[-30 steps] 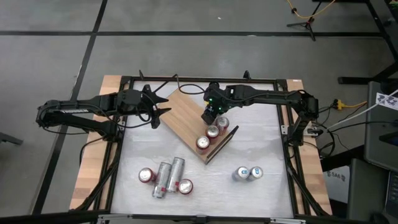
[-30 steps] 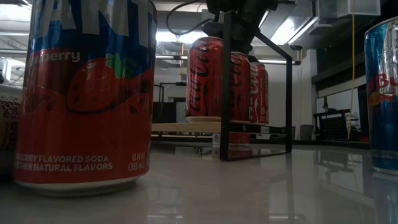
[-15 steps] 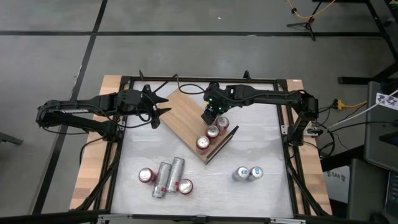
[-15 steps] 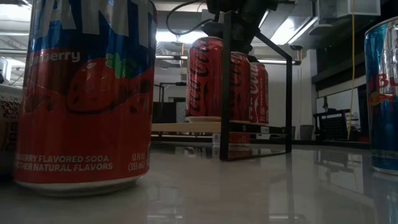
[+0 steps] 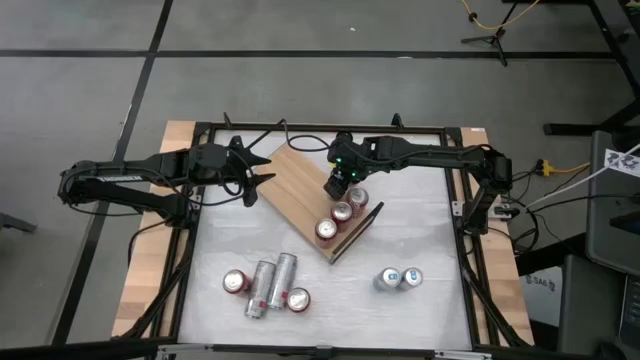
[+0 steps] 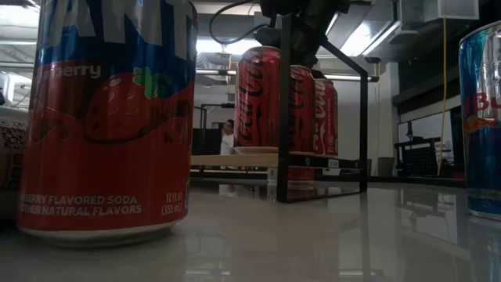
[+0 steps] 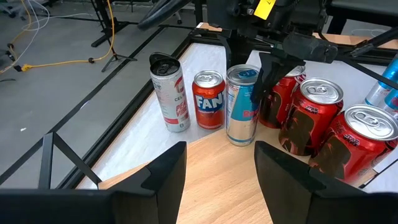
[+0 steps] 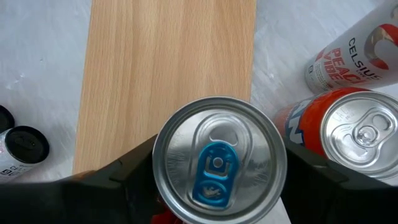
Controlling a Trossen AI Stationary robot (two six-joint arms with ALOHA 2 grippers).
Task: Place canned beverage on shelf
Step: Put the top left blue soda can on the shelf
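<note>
**A:** Right claw [image 5: 340,186] is over the shelf [image 5: 298,180], sitting toward the board's 3 o'clock side, straight above a silver-topped can [image 8: 217,158] with a blue tab.

**B:** Has it got hold of it?

**A:** The claw brackets that can closely on both sides. Whether it's actually squeezing, I can't tell. From the left wrist view the can stands upright at the edge of the wood.

**B:** And its neighbours?

**A:** Three red cans [image 5: 342,212] are upright on the shelf, in a line running toward 7 o'clock from the claw. The blue-tabbed one is just beside the nearest of them.

**B:** What about the left arm?

**A:** Left claw [image 5: 262,182] hangs at the shelf's 9 o'clock corner. Its fingers [image 7: 165,177] are parted a little, with nothing between them.

**B:** Anything on the counter [image 5: 420,230]?

**A:** There's a cluster of cans [image 5: 265,285] at 7 o'clock, some of them lying down. A blue-topped pair [image 5: 398,278] stands at 5 o'clock. In the low view a strawberry soda can [image 6: 106,117] fills the foreground.
</note>
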